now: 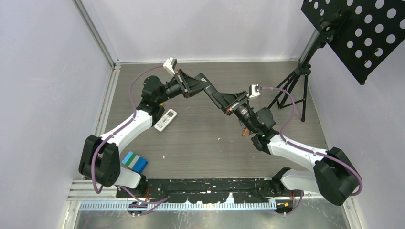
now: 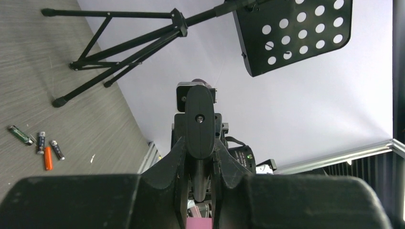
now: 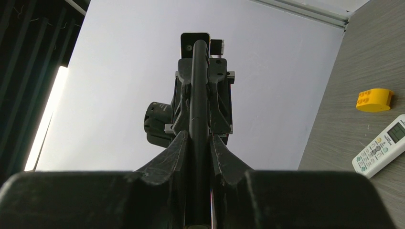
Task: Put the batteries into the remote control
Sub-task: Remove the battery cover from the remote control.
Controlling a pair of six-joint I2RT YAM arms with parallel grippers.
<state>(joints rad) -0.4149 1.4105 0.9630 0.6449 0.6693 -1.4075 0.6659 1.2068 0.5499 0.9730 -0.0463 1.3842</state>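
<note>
Both grippers hold a black remote (image 1: 213, 95) in the air between them above the middle of the table. My left gripper (image 1: 203, 88) is shut on one end; in the left wrist view the black remote (image 2: 199, 119) stands between its fingers, face on. My right gripper (image 1: 224, 101) is shut on the other end; in the right wrist view the black remote (image 3: 199, 95) is edge-on. The batteries (image 2: 40, 141), several dark cells and one orange (image 2: 47, 158), lie on the table. In the top view only the orange battery (image 1: 244, 132) peeks from under the right arm.
A white remote (image 1: 165, 119) lies on the table beside the left arm and shows in the right wrist view (image 3: 382, 145), near a yellow block (image 3: 376, 99). A blue and green block (image 1: 134, 162) lies front left. A black music stand (image 1: 296, 78) stands at the back right.
</note>
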